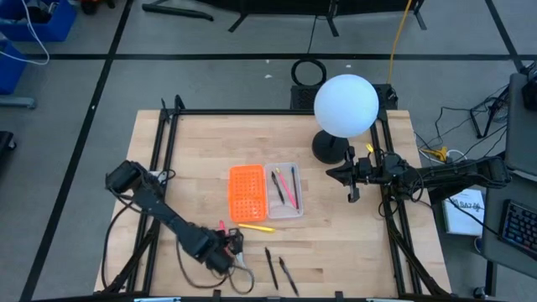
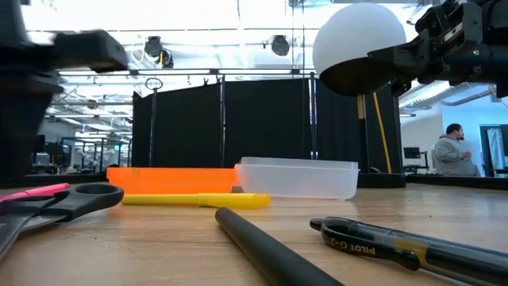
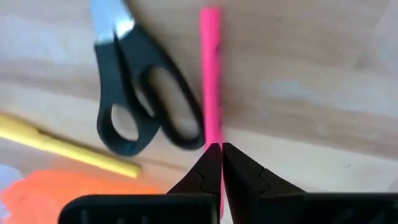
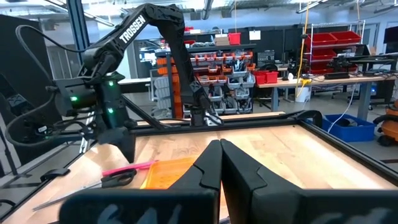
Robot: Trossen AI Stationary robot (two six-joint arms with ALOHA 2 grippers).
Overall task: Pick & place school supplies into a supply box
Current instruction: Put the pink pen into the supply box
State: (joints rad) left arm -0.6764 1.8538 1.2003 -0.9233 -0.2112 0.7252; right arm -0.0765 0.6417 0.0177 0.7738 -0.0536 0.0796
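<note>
My left gripper [image 3: 221,146] is down at the table's near-left [image 1: 228,243], shut just above a pink pen [image 3: 210,74]. Black-handled scissors [image 3: 146,109] lie flat right beside that pen. A yellow pen [image 1: 256,227] lies just in front of the supply box. The box's orange grid half [image 1: 247,193] and translucent tray [image 1: 285,191] lie open side by side at mid-table, and the tray holds a few pens. Two black pens [image 1: 279,270] lie near the table's near edge. My right gripper [image 4: 219,144] is shut, held in the air by the lamp [image 1: 353,189]. My left gripper is empty, and the pink pen lies on the table under its two fingertips. The fingers point down. The rest of the pen runs out past the scissors' handle.
A white globe lamp [image 1: 346,105] on a dark base [image 1: 329,149] stands at the far right of the table. Black frame rails [image 1: 164,143] run along both table sides. A person [image 2: 452,152] stands far off in the room. Bare wood lies between the box and my right arm.
</note>
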